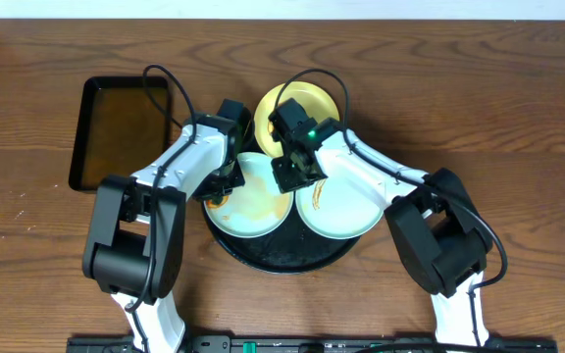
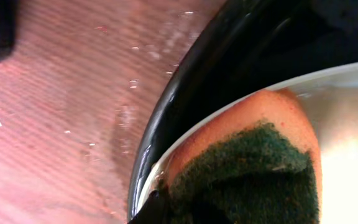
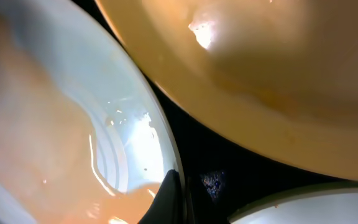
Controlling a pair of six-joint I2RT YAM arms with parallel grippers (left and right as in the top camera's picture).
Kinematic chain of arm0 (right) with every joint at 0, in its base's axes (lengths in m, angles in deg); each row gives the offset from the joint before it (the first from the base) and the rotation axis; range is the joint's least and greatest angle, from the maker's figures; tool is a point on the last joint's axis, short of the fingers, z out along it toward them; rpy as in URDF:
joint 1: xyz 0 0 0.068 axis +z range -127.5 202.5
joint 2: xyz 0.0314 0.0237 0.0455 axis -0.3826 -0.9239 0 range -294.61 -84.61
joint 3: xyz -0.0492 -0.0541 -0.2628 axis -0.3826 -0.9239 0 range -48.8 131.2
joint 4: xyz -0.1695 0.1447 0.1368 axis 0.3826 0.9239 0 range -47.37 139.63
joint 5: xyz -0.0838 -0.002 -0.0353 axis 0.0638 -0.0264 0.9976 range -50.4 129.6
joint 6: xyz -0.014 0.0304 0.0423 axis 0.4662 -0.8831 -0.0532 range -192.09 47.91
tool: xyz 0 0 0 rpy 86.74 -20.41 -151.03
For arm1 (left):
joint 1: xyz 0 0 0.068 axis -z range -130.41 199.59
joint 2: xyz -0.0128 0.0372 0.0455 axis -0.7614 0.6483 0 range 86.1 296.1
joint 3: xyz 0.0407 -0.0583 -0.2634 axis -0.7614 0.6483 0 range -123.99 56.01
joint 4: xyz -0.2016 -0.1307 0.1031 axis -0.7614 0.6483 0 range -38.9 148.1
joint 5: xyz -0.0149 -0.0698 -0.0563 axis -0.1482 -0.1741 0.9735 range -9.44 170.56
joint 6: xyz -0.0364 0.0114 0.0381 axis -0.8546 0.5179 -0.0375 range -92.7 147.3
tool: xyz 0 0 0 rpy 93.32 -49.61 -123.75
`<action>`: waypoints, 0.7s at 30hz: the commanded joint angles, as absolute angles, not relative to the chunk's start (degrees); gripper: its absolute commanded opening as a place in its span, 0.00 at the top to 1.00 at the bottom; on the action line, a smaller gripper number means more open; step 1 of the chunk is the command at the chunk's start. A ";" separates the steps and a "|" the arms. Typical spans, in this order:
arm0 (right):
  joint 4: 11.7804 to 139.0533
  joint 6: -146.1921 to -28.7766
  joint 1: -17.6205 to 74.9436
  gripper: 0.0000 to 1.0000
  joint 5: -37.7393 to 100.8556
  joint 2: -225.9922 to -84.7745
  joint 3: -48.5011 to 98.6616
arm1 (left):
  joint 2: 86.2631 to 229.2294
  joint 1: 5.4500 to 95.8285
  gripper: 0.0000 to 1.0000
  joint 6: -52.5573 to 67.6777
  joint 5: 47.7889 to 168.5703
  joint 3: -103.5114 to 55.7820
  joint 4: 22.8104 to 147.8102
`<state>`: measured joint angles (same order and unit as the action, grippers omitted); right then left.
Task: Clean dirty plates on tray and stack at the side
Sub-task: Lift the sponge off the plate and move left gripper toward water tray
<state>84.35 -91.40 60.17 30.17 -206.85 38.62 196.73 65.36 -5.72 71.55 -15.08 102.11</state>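
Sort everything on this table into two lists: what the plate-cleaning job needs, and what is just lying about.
Belongs to the job:
- yellow plate
- smeared pale plate
- second pale plate
- round black tray
- scrub sponge, held in the left gripper at the smeared plate's rim

Just lying about:
- small rectangular black tray, left of the round one

Dark brown wood-grain table (image 1: 518, 98), glossy, fills view; thin pale strip (image 1: 381, 8) along top edge; even light.
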 commanded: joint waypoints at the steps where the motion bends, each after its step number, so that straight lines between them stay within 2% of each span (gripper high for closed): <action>1: 85.09 -91.75 59.67 0.99 32.47 -207.57 38.10 | 193.91 63.81 0.93 -6.00 63.74 -15.65 103.16; 9: 85.02 -91.77 59.67 0.99 32.47 -207.57 38.10 | 186.96 63.81 0.93 -6.02 68.03 -15.62 102.68; 18: 85.02 -91.77 59.67 0.99 32.47 -207.57 38.10 | 191.48 63.81 0.92 -5.81 91.09 -12.21 95.90; 21: 85.02 -91.75 59.67 0.99 32.47 -207.57 38.10 | 193.65 63.83 0.92 -5.78 94.32 -12.21 95.99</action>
<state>84.76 -91.40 59.97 30.59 -206.85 38.62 191.39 63.87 -5.72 86.41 -13.20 95.81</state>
